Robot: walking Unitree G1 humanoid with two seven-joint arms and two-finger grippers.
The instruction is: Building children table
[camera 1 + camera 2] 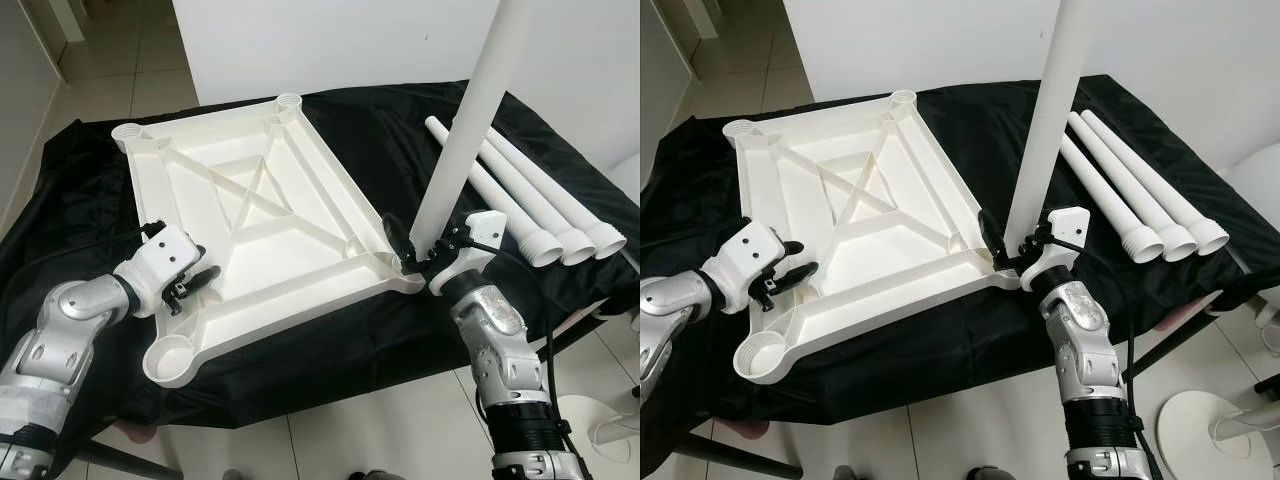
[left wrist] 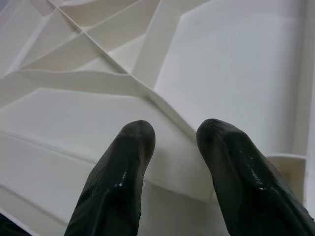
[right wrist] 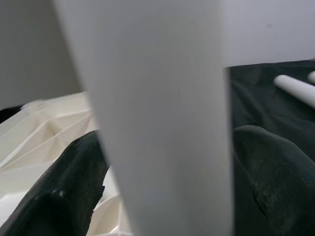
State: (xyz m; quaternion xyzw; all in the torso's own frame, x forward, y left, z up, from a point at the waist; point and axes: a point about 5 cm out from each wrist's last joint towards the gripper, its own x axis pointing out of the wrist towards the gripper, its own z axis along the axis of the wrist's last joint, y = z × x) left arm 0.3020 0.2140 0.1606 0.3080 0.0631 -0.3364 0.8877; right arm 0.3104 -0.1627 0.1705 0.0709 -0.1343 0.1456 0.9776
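From my station I saw the white plastic tabletop (image 1: 250, 215) lying upside down on the black cloth (image 1: 350, 345) that covered the work surface, its ribbed underside and round corner sockets facing up. My right gripper (image 1: 412, 243) was at the near right corner of the tabletop, its black fingers (image 3: 64, 196) pinching a white table leg (image 1: 468, 120) low on its shaft. The leg stood nearly upright, leaning slightly away to the right, with its lower end at that corner socket; I could not tell whether it was seated. My left gripper (image 1: 190, 285) rested at the tabletop's near left edge, a little beyond the near left socket (image 1: 168, 362). In the left wrist view its fingers (image 2: 115, 182) were spread apart over the ribbed underside, with nothing between them. Three more white legs (image 1: 520, 195) lay side by side on the cloth, well to the right of the tabletop, their flared threaded ends towards me.
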